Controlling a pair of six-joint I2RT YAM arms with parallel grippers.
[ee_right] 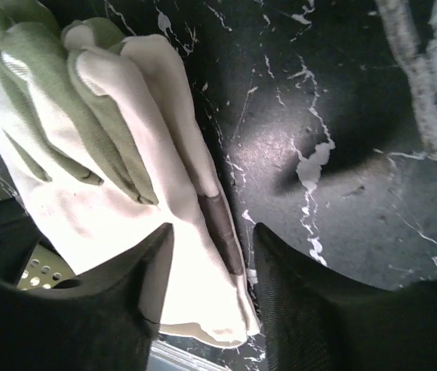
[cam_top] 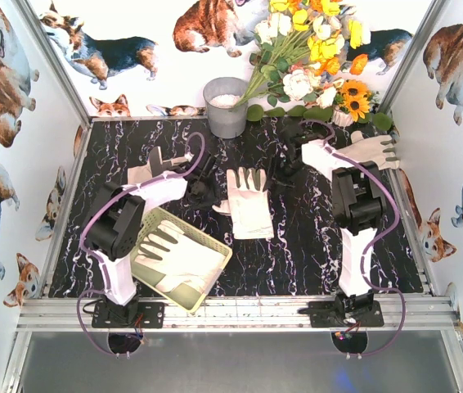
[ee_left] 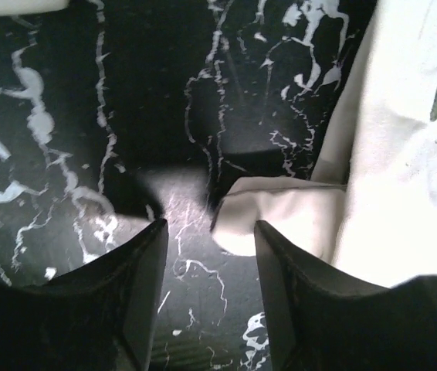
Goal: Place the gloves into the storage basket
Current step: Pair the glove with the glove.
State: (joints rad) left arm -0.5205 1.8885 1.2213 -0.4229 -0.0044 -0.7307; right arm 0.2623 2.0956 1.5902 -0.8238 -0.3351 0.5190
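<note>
Gloves [cam_top: 248, 201] between basket [cam_top: 209, 286], bucket [cam_top: 227, 106], flowers [cam_top: 313, 49]

The top view was bright, sharp and evenly lit from above; the white walls [cam_top: 428, 147] were nearly washed out, and the glove [cam_top: 181, 260] at 7 o'clock was bleached of detail. The left wrist view was soft and smeared: the middle glove [ee_left: 404, 201] at 3 o'clock blew out white, and the fingers [ee_left: 126, 301] at 6 o'clock were dark and unfocused. The right wrist view was sharper, with a soft shadow on the table [ee_right: 373, 193] toward 3 o'clock.
</note>
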